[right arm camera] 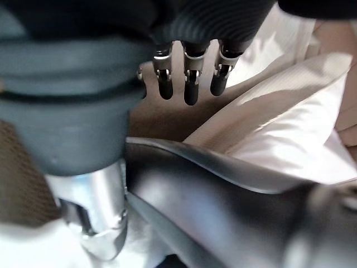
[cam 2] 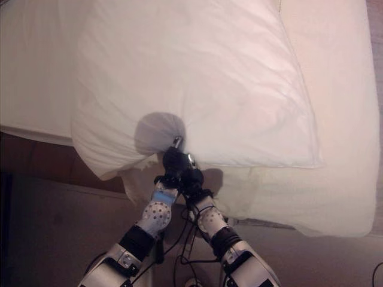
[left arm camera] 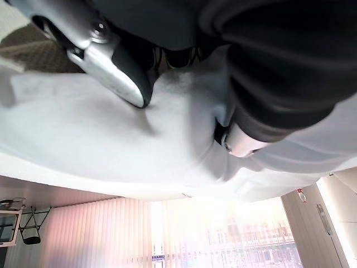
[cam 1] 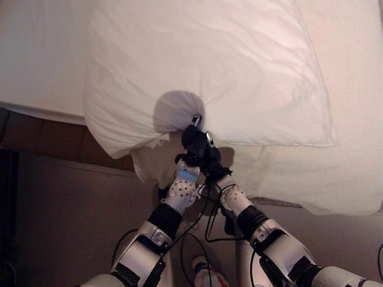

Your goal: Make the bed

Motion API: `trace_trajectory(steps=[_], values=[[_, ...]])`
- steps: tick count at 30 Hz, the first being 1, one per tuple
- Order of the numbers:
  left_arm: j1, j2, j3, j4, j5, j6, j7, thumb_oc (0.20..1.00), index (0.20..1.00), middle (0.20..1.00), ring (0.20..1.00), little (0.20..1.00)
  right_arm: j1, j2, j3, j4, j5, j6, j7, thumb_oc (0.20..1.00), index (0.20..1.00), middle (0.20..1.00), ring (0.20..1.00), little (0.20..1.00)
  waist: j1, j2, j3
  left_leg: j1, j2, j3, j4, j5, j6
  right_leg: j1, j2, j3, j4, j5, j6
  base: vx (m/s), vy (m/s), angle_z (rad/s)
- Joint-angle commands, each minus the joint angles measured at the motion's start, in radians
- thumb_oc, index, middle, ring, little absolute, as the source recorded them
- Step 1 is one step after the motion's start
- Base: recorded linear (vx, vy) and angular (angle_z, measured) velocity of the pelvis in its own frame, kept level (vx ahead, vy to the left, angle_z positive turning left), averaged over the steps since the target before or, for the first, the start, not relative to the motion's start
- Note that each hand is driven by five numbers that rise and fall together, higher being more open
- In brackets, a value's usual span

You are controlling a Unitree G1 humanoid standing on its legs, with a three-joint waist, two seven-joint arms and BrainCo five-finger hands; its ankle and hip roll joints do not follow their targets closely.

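Note:
A large white pillow [cam 1: 209, 66] lies on the white bed [cam 1: 353, 89], its near edge hanging over the mattress side. Both hands meet at that near edge. My left hand [cam 1: 192, 139] is on the pillow's edge; in the left wrist view its thumb [left arm camera: 120, 75] digs into the white cloth [left arm camera: 100, 139], which bunches up against a finger, so it is shut on the pillow. My right hand [cam 1: 210, 156] sits just beside and below the left. Its fingers [right arm camera: 187, 84] hang relaxed with nothing between them, the pillow [right arm camera: 290, 139] lying past them.
A cream sheet [cam 1: 311, 173] hangs over the mattress edge under the pillow. Dark brown floor [cam 1: 66, 209] runs along the bed's near side. A wooden bed frame [cam 1: 48, 134] shows at the left under the mattress.

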Motion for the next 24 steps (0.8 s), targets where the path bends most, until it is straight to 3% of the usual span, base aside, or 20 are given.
trace_trajectory(steps=[1, 19, 24], values=[[-0.003, -0.023, -0.094, -0.214, 0.036, -0.002, -0.039, 0.200, 0.200, 0.200, 0.200, 0.200, -0.042, 0.018, -0.067, -0.114, 0.046, -0.054, 0.014, 1.000, 1.000, 1.000, 1.000, 1.000, 0.024, 0.044, -0.029, -0.037, -0.028, 0.006, -0.020, 0.003, 0.045, -0.007, 0.021, -0.016, -0.035, 0.026, 0.053, 0.01, 0.024, 0.07], [0.129, 0.117, 0.073, -0.343, 0.141, -0.040, -0.024, 0.200, 0.200, 0.200, 0.200, 0.200, 0.049, -0.061, -0.157, -0.239, 0.038, -0.116, 0.022, 1.000, 1.000, 1.000, 1.000, 1.000, 0.026, 0.058, -0.036, -0.048, -0.036, 0.006, -0.012, -0.002, 0.056, -0.035, 0.021, -0.004, -0.016, 0.018, 0.056, 0.00, 0.001, 0.00], [0.190, 0.155, 0.187, -0.355, 0.204, -0.065, 0.005, 0.200, 0.200, 0.200, 0.200, 0.200, 0.063, -0.096, -0.228, -0.279, 0.037, -0.139, 0.026, 1.000, 1.000, 1.000, 1.000, 1.000, 0.032, 0.065, -0.042, -0.049, -0.038, 0.003, -0.011, -0.003, 0.059, -0.041, 0.020, -0.001, -0.008, 0.012, 0.057, 0.00, 0.000, 0.00]])
